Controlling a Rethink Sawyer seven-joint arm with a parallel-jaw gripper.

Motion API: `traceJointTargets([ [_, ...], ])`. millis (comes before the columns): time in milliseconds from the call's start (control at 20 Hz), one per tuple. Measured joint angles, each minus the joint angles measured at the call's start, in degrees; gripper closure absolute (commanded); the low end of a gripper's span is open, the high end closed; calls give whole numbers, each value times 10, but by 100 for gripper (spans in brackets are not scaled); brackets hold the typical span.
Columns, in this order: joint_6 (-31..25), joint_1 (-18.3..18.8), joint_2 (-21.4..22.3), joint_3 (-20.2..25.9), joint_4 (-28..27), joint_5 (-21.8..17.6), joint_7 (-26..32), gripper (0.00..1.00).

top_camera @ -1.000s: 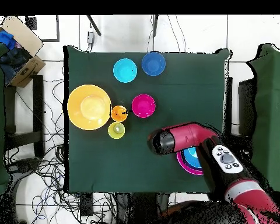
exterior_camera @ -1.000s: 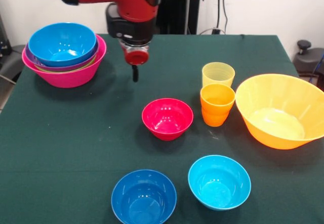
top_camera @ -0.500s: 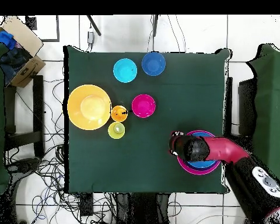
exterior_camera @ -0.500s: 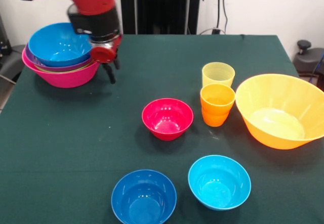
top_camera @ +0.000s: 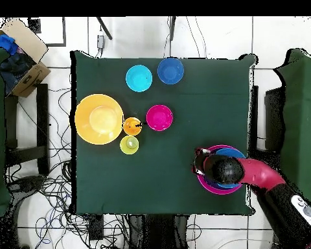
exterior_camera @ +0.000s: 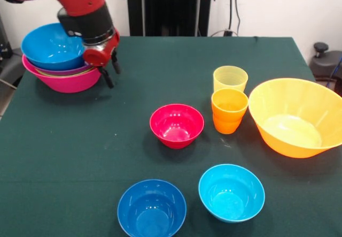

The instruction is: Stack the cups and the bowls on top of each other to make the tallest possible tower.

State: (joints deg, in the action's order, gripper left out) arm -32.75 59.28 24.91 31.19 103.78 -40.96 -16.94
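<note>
The robot's jaws [exterior_camera: 108, 71], wide open and holding nothing, hang at the 3 o'clock rim of the tower [exterior_camera: 61, 68], at 10 o'clock on the green worktop [exterior_camera: 160, 76]; the sky blue bowl [exterior_camera: 51, 45] sits tilted on top.

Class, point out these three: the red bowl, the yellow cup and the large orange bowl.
red bowl [exterior_camera: 177, 124], front view, on its inner wall.
yellow cup [exterior_camera: 230, 78], front view, on its mouth.
large orange bowl [exterior_camera: 295, 120], front view, on its inside.
</note>
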Motion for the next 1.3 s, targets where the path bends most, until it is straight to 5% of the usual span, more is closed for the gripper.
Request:
traceJointTargets([
  [250, -43, -144, 15, -65, -24, -73, 0, 0],
  [500, -88, -237, 40, -79, -26, -73, 0, 0],
  [1050, -100, -274, 77, -92, -33, -46, 0, 0],
  [1300, -101, -296, 61, -106, -71, -34, 0, 0],
])
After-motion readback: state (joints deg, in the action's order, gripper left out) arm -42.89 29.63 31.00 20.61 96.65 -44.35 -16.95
